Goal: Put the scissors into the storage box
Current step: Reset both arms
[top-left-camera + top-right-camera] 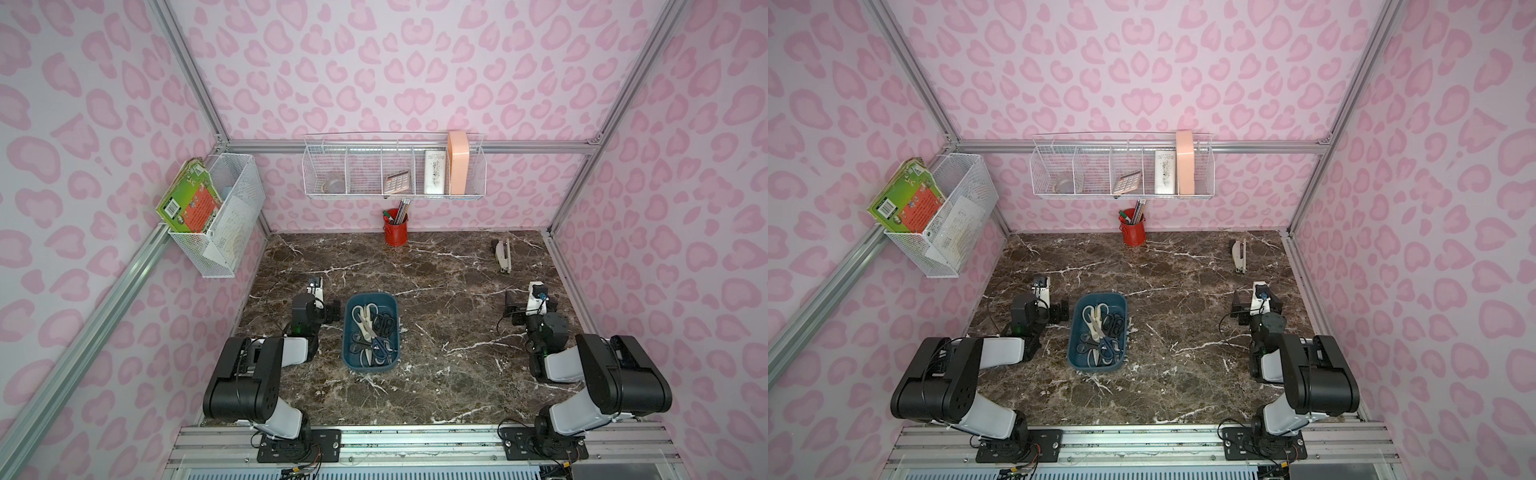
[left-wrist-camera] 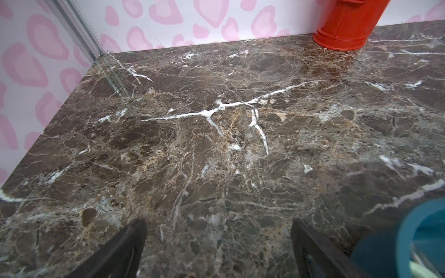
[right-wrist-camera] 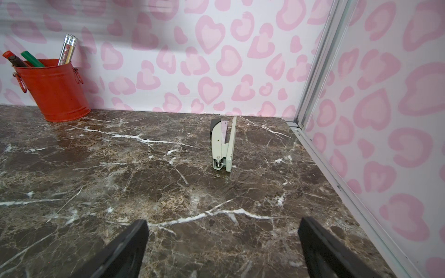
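Note:
The storage box (image 1: pixel 348 337) (image 1: pixel 1073 345) is a dark teal tray at the left-centre of the marble table. Inside it lie several scissors: a cream-white pair (image 1: pixel 365 322), black pairs (image 1: pixel 384 325) and a blue pair (image 1: pixel 380 345). My left gripper (image 1: pixel 318 301) (image 2: pixel 218 222) sits just left of the box, low over bare marble, open and empty. One corner of the box (image 2: pixel 409 228) shows beside it. My right gripper (image 1: pixel 532 301) (image 3: pixel 223 221) is far to the right near the side rail, open and empty.
A grey stapler (image 1: pixel 502 255) (image 3: pixel 222 146) lies at the back right, ahead of the right gripper. A red pen cup (image 1: pixel 395 230) (image 3: pixel 54 89) stands against the back wall. White wire baskets (image 1: pixel 395 170) (image 1: pixel 224 216) hang on the back and left walls.

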